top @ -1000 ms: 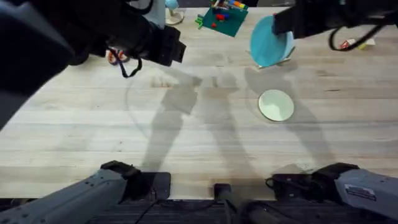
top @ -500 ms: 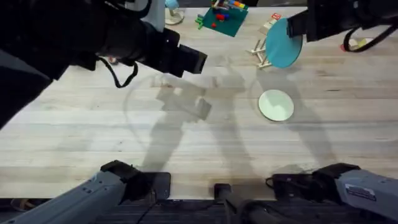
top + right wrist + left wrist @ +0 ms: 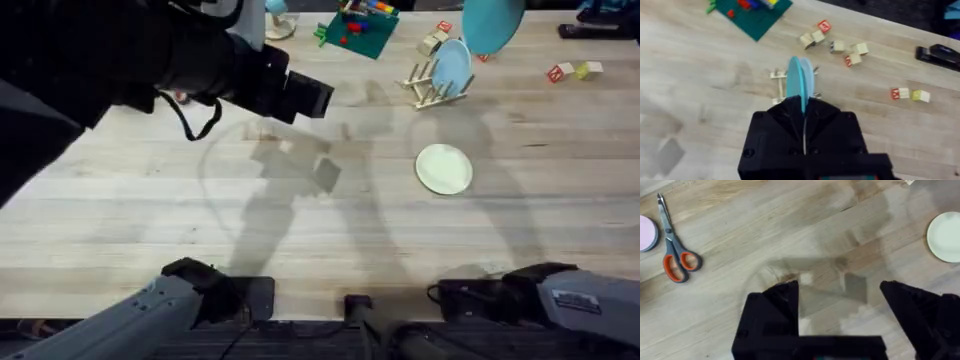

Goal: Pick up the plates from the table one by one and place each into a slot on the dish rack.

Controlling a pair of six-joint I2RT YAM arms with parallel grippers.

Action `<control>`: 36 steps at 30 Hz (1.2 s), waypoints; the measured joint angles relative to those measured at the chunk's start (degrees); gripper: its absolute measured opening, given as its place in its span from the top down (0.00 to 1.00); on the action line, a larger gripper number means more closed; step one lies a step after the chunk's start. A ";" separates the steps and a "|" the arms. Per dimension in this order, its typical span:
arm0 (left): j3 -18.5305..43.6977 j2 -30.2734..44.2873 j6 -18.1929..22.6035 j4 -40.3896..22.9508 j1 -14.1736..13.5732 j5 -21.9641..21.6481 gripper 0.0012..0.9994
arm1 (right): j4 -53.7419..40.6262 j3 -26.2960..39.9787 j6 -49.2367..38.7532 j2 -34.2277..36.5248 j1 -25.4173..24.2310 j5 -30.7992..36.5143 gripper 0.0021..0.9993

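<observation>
Right gripper (image 3: 802, 107) is clamped on the turquoise plate's (image 3: 799, 82) rim, above the dish rack (image 3: 432, 88). Left gripper (image 3: 840, 305) is wide open and holds nothing. Cream plate (image 3: 443, 168) lies flat at 6 o'clock of the rack. It's probably light, stiff and slick, so pinch the rim. The right wrist view shows the held plate edge-on; overhead shows its face.

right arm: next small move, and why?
Probably ease the right end effector straight down toward a free slot. It is shut on the turquoise plate, held edge-on above the dish rack, where a paler blue plate already stands, so aim beside that one.
</observation>
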 joint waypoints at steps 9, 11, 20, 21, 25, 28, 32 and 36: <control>0.00 0.00 0.00 0.00 0.00 0.00 0.01 | -0.04 1.79 -1.31 4.38 -3.20 1.10 0.97; 0.00 0.00 0.00 0.00 0.00 0.00 0.01 | -0.04 1.81 -1.70 5.08 -3.22 1.11 0.97; 0.00 0.00 0.00 0.00 0.00 0.00 0.01 | -0.04 1.81 -3.35 7.20 -3.22 0.77 0.97; 0.00 0.00 0.00 0.00 0.00 0.00 0.01 | -0.02 1.81 -3.52 7.23 -3.24 0.36 0.97; 0.00 0.00 0.00 0.00 0.00 0.00 0.01 | -0.02 1.91 -4.13 7.94 -3.49 -1.75 0.97; 0.00 0.00 0.00 0.00 0.00 0.00 0.01 | 0.09 2.03 -4.70 9.86 -3.55 -2.69 0.97; 0.00 0.00 0.00 0.00 0.00 0.00 0.01 | 0.90 2.03 -5.60 13.09 -3.55 -3.27 0.97; 0.00 0.00 0.00 0.00 0.00 0.00 0.01 | 2.96 2.03 -6.50 16.00 -3.55 -3.46 0.97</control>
